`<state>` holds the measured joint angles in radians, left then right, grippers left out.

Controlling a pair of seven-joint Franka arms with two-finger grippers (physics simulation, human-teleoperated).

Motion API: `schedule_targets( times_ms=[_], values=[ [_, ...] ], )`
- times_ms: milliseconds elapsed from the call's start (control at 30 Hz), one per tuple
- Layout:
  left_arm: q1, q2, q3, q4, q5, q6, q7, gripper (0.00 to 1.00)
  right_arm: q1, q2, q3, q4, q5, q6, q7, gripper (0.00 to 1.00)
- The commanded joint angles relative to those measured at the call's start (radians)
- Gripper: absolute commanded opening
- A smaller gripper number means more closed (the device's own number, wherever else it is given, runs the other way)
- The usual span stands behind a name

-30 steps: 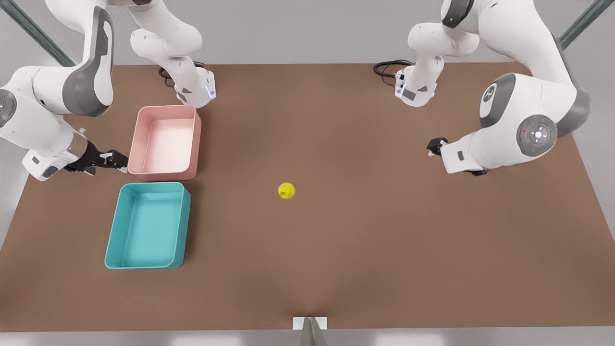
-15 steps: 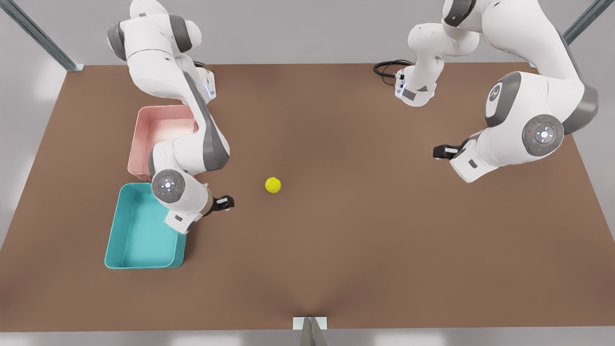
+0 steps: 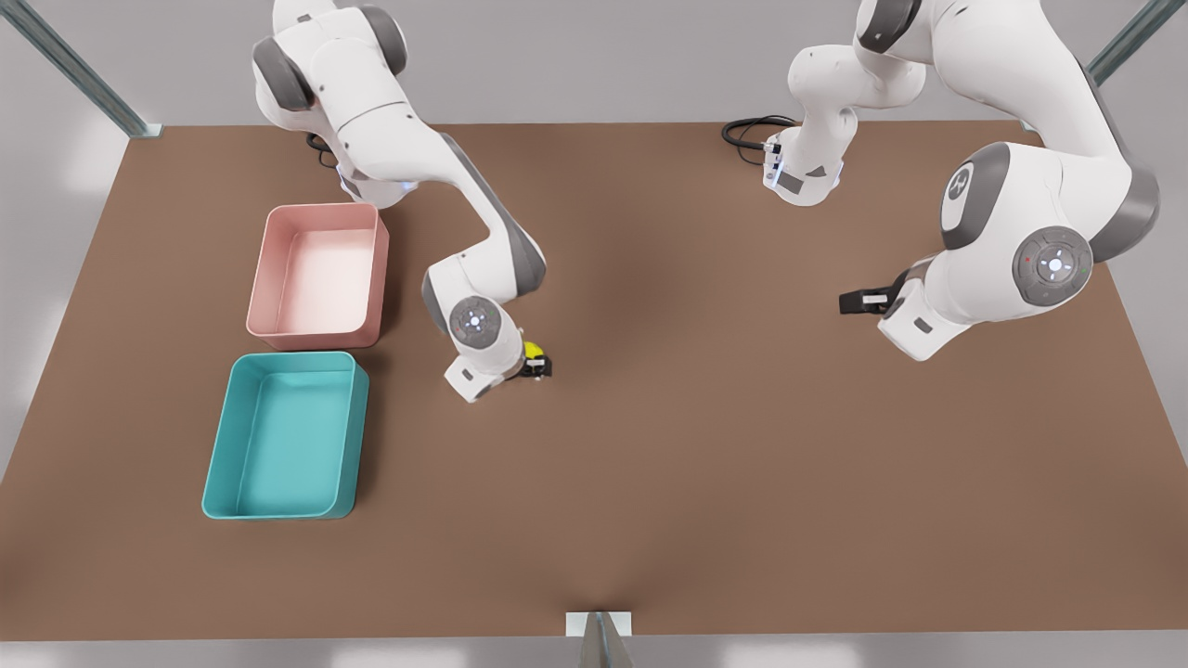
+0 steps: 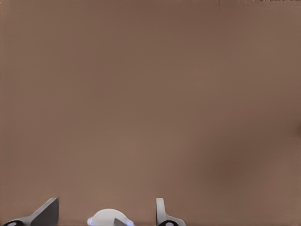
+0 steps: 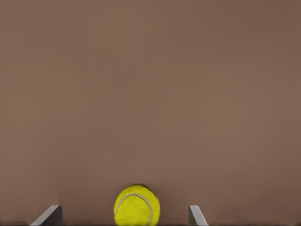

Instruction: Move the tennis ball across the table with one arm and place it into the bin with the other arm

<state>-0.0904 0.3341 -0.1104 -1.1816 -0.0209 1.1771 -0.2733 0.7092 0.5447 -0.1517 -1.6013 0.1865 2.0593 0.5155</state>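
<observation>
The yellow-green tennis ball (image 3: 532,350) rests on the brown table (image 3: 705,464), left of centre in the front view. My right gripper (image 3: 537,368) is down at the ball, on the arm at the front view's left. In the right wrist view the tennis ball (image 5: 137,205) lies between the gripper's (image 5: 124,208) spread fingers, with a gap on each side, so it is open. The teal bin (image 3: 215,461) stands empty near the table's left front. My left gripper (image 3: 858,301), on the arm at the front view's right, waits open above bare table (image 4: 150,94).
A pink tray (image 3: 263,269) of like shape stands just behind the teal bin. Both arm bases and a black cable (image 3: 747,130) sit along the far edge. Bare brown tabletop stretches between the two arms and toward the front edge.
The right arm swung from beside the pink tray, across the teal bin, to the ball. The ball rolled a little toward the front view's left. The left gripper shifted only slightly.
</observation>
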Motion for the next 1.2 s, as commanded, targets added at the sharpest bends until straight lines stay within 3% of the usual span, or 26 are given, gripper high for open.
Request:
schedule_targets(
  times_ms=[0, 300, 900, 1167],
  values=[
    [0.001, -0.001, 0.000, 0.000, -0.001, -0.001, -0.118, 1.00, 0.015, -0.015, 0.000, -0.042, 0.002, 0.140, 0.383, 1.00],
    [0.017, 0.005, 0.000, 0.000, -0.007, -0.004, -0.110, 1.00, 0.061, -0.045, -0.002, -0.244, -0.007, 0.321, 0.385, 1.00],
    [0.032, 0.011, 0.000, -0.001, -0.014, -0.048, -0.109, 1.00, 0.108, -0.035, 0.000, -0.405, -0.016, 0.486, 0.370, 1.00],
    [0.031, 0.022, -0.002, -0.001, -0.031, -0.040, -0.109, 1.00, 0.127, -0.002, 0.000, -0.390, -0.016, 0.490, 0.368, 1.00]
  ],
)
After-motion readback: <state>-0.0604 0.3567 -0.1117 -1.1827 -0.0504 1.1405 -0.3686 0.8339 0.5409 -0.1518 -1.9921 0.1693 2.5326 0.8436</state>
